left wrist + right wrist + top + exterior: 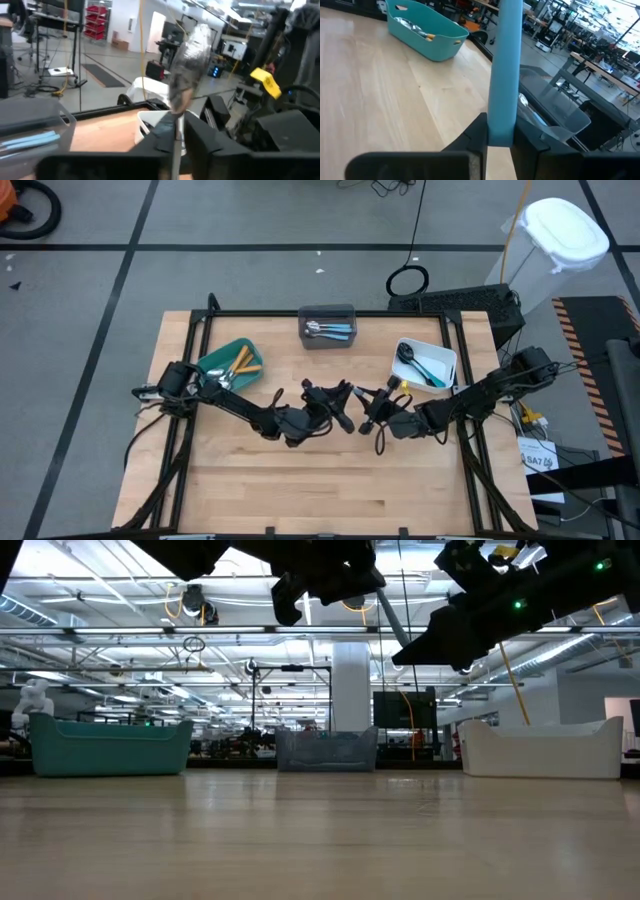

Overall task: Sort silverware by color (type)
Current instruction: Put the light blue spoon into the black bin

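A spoon with a silver bowl (192, 47) and a blue handle (504, 60) hangs in the air over the middle of the table, between my two grippers. My left gripper (344, 396) comes in from the table's left and is shut on the spoon. My right gripper (369, 404) comes in from the right and is shut on the same spoon. In the low view the spoon (390, 618) shows as a slanting grey bar between the two dark hands, high above the tabletop. My left gripper pinches the spoon's thin neck (175, 131) just below the bowl between its two fingers, coming about level from the table's left. The bowl stands out past the fingers, clear of the table. My right gripper pinches the blue handle near its free end (500, 131) between its two fingers, coming nearly level from the table's right. The handle runs on past the fingers, lifted clear of the table.
A teal bin (216, 361) with orange-handled pieces stands at the far left. A grey bin (328, 313) with blue-handled pieces stands at the far middle. A white bin (447, 358) with a black spoon stands at the far right. Bare wood (320, 480) fills the near half.
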Controlling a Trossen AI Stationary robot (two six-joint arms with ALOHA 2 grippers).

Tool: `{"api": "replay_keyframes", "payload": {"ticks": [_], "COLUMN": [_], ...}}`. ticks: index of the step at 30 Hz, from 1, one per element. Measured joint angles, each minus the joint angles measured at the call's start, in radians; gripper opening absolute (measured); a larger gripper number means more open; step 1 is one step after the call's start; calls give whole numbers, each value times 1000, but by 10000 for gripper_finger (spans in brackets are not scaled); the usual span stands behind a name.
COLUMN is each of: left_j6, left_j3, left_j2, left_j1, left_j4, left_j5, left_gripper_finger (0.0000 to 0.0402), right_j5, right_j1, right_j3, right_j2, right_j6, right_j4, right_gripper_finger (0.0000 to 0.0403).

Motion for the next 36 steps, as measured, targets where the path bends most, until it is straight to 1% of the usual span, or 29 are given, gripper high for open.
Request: {"api": "replay_keyframes", "payload": {"ticks": [3, 7, 10, 13, 17, 19, 21, 23, 29, 34, 36], "left_j6": [12, 71, 131, 189, 270, 305, 324, 310, 213, 170, 171], "left_j3": [0, -2, -1, -1, -1, -1, -1, -1, -1, 0, 0], "left_j2": [0, 5, 2, 0, -29, -42, -59, -82, -149, -192, -193], "left_j1": [-2, -11, -21, -36, -60, -70, -82, -84, -63, -41, -39], "left_j4": [-32, -80, -63, -67, -77, -103, -154, -215, -472, -671, -719], "left_j5": [19, -10, -60, -131, -155, -154, -129, -85, 121, 284, 312], "left_gripper_finger": [93, 170, 205, 217, 220, 219, 214, 206, 166, 127, 111], "right_j5": [-2, -36, -60, -92, -163, -212, -266, -343, -593, -759, -812], "right_j1": [-1, -8, -20, -45, -116, -165, -222, -287, -485, -620, -668], "right_j3": [-1, 2, 2, 2, 2, 2, 2, 2, 55, 119, 145], "right_j2": [-5, -43, -79, -134, -195, -220, -239, -247, -235, -230, -231], "right_j6": [-1, 9, 14, 14, 9, 0, -18, -32, -59, -67, -70], "right_j4": [-7, -25, -65, -104, -165, -173, -189, -188, -225, -296, -328], "right_gripper_finger": [48, 48, 48, 48, 48, 48, 48, 48, 48, 48, 48]}}
